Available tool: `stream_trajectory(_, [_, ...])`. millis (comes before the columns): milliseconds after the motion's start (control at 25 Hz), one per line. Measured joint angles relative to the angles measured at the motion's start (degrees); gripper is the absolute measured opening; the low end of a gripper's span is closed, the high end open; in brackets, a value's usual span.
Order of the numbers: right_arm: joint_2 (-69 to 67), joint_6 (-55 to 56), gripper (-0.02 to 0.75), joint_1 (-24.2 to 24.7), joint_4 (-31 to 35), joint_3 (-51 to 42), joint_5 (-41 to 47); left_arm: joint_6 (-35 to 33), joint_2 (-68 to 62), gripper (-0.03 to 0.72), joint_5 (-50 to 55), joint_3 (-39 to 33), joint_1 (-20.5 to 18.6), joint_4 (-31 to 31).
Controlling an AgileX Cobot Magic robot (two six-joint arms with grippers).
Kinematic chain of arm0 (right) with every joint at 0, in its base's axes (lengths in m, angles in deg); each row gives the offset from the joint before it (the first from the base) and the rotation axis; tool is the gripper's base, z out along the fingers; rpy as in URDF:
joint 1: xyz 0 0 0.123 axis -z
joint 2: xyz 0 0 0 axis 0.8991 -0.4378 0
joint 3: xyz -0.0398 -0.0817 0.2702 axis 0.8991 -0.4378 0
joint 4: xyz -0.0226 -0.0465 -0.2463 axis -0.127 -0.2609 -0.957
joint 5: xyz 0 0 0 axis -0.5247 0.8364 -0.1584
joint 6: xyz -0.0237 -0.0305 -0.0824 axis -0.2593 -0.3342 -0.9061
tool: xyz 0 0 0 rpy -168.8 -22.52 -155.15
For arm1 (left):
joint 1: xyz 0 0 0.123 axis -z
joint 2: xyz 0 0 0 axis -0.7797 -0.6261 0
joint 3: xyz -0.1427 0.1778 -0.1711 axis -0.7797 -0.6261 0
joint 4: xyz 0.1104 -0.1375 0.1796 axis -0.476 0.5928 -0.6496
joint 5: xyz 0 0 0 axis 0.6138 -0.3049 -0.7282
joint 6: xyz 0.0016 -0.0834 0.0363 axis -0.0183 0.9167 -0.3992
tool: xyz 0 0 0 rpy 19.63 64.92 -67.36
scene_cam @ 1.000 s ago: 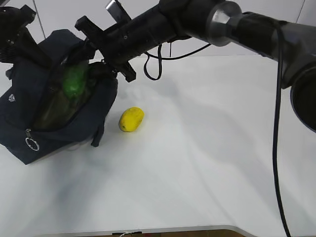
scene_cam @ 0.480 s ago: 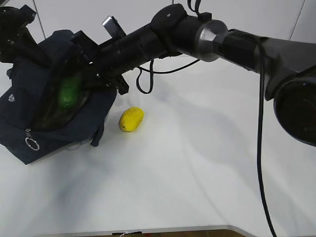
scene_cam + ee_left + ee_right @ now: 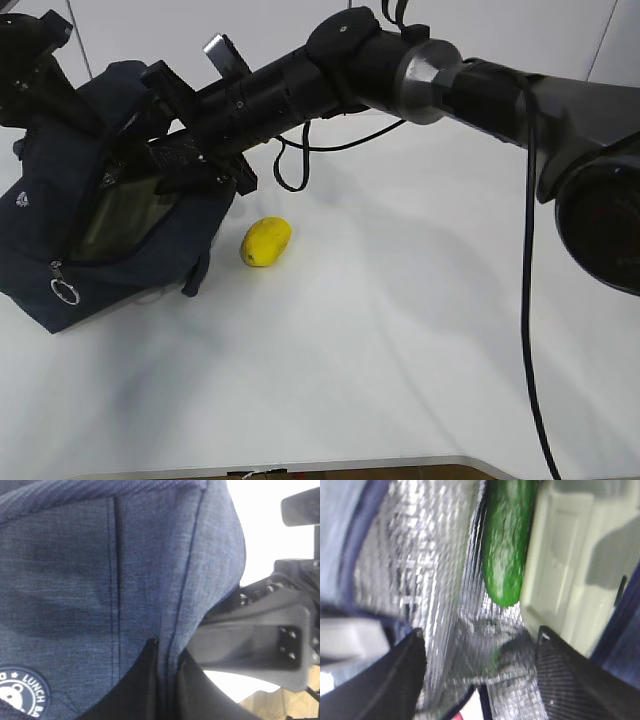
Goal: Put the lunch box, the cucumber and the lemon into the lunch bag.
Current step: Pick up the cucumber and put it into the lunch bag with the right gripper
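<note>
Carbon-weave black fingers (image 3: 380, 680) of my right gripper (image 3: 480, 677) stand apart with nothing between them, just inside the mouth of the large dark navy fabric lunch bag (image 3: 60, 215), so I read it as released. Beyond them, the dark green, smooth, slightly curved cucumber (image 3: 506, 540) lies against the crinkled silver foil lining (image 3: 415, 565), beside the pale sage-green clip-on lid of the lunch box (image 3: 570, 565). My worry is the way out: a finger could snag the soft foil or the bag's rim and drag the limp bag, or nudge the cucumber loose. My left gripper is pressed close to the bag's coarse outer weave; it is clenched shut. The small bright yellow oval lemon (image 3: 266, 241) sits outside on the smooth white table (image 3: 420, 330), near the bag, and looks prone to roll if bumped.
</note>
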Motion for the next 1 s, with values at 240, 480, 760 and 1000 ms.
stream_trajectory(240, [0.00, -3.77, 0.519, 0.20, 1.25, 0.00, 2.20, -0.04, 0.00, -0.003, 0.00, 0.00, 0.00, -0.46])
stream_trajectory(480, [0.00, -4.65, 0.498, 0.33, -1.87, 3.90, 5.90, -0.13, 0.00, -0.003, 0.00, 0.00, 0.00, -3.28])
stream_trajectory(760, [0.00, 8.01, 0.496, 0.33, -24.22, 15.12, 13.47, -0.13, 0.00, -0.003, 0.21, 0.00, -1.81, -4.41])
stream_trajectory(1000, [0.23, 15.09, 0.493, 0.23, -33.66, 20.06, 14.07, -0.13, 0.00, -0.003, 0.21, 0.00, -2.54, -4.68])
